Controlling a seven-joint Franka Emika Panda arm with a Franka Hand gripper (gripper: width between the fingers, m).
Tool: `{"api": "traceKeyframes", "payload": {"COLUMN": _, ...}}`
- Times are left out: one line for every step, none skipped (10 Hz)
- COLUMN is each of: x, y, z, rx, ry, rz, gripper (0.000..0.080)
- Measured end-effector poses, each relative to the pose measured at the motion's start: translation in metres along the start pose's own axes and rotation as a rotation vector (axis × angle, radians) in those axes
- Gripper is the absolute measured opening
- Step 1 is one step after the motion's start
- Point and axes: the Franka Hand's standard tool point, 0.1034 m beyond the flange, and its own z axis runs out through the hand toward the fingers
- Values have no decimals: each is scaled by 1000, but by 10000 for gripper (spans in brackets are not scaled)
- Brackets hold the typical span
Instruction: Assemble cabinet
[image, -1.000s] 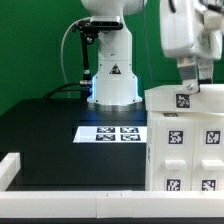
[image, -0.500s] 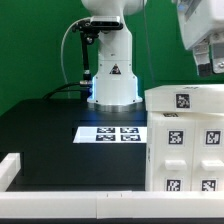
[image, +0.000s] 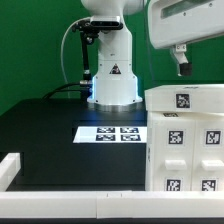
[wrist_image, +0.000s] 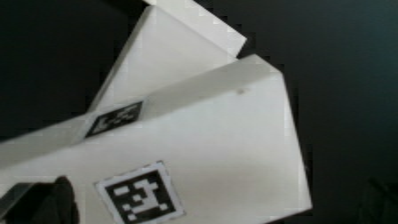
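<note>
Sitting on the black table (image: 45, 125), the white cabinet (image: 185, 140) is below the gripper (image: 181, 66) and apart from it. The arm hangs raised above the cabinet's top, gripper pointing down. Its fingers are apart.

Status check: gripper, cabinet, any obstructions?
Gripper above the cabinet, not touching it; open. Cabinet stands as one tagged white box beside the marker board. Nothing between gripper and cabinet top.
</note>
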Motion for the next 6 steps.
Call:
{"api": "traceKeyframes", "payload": {"x": 3, "y": 3, "z": 0, "rx": -11, "ry": 5, "rz": -47, "gripper": 797}}
{"api": "traceKeyframes", "payload": {"x": 4, "y": 4, "z": 0, "rx": -20, "ry": 10, "rz": -107, "gripper": 797}}
{"api": "traceKeyframes", "payload": {"x": 6, "y": 5, "z": 0, "rx": -26, "ry": 14, "rz": -182, "gripper": 797}}
{"api": "traceKeyframes", "payload": {"x": 7, "y": 7, "z": 0, "rx": -35, "ry": 18, "rz": -269, "gripper": 797}}
{"api": "traceKeyframes", "payload": {"x": 9, "y": 9, "z": 0, "rx": -43, "ry": 10, "rz": -445, "gripper": 797}}
{"api": "traceKeyframes", "payload": {"x": 8, "y": 7, "z": 0, "rx": -55, "ry": 3, "rz": -607, "gripper": 797}}
